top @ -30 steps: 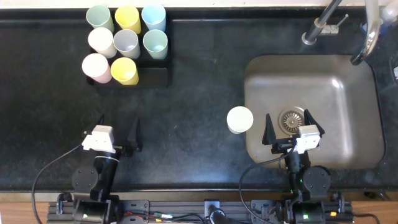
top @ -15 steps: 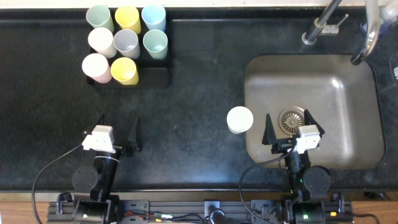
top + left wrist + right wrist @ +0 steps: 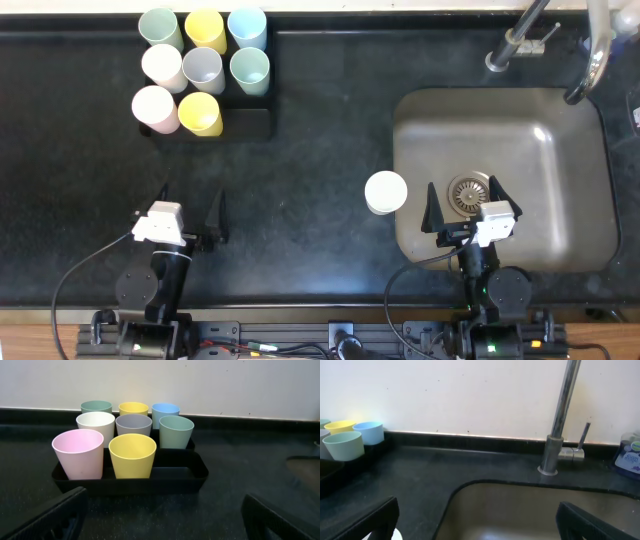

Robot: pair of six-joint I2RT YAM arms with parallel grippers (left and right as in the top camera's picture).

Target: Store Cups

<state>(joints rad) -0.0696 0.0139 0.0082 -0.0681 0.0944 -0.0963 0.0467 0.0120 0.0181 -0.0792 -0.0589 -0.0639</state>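
Barely a sliver of the white cup reaches the right wrist view; right hand and left hand both open.

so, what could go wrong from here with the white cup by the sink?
1. The loose white cup stands right by the sink rim, close to the open right hand. A clumsy approach might knock it into the basin.
2. The tray has one free slot, beside the front yellow cup. A tilted placement could bump that cup.
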